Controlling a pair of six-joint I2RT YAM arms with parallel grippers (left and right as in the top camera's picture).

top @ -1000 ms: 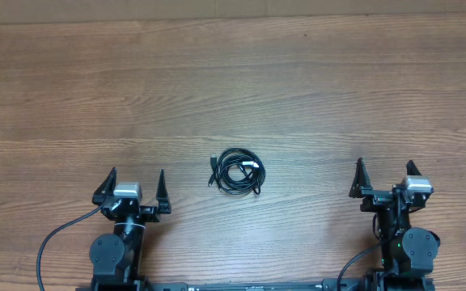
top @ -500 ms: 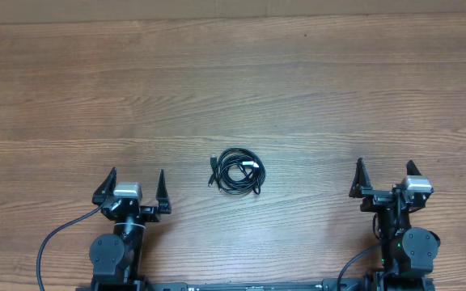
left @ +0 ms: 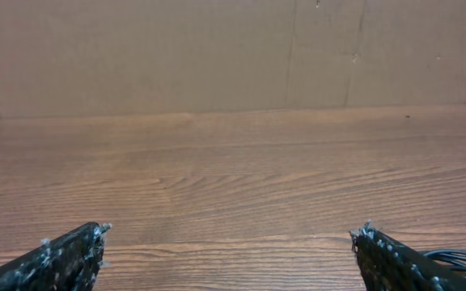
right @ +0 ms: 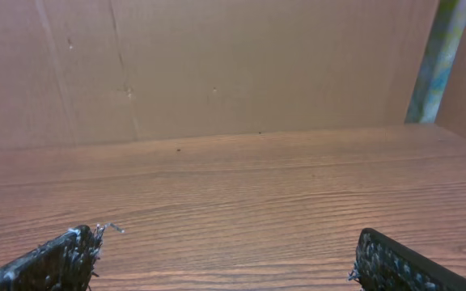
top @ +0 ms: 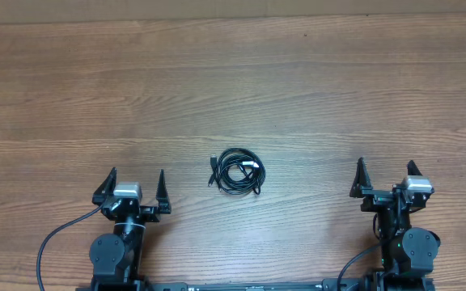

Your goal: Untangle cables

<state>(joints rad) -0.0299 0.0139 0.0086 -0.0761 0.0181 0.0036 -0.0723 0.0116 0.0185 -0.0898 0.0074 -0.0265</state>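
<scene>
Lab setup: wooden table (top: 233, 97), brown backdrop (left: 217, 56)

Even, warm, diffuse light across my table (top: 233, 81), shadows faint and soft-edged, overhead view crisp, wood grain clear, both my wrist views slightly softer

No visible chg vs. earlier — nil mvmt anywhere.

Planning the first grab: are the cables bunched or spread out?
Bunched: the cables lie in one tight coil on the table.
</scene>
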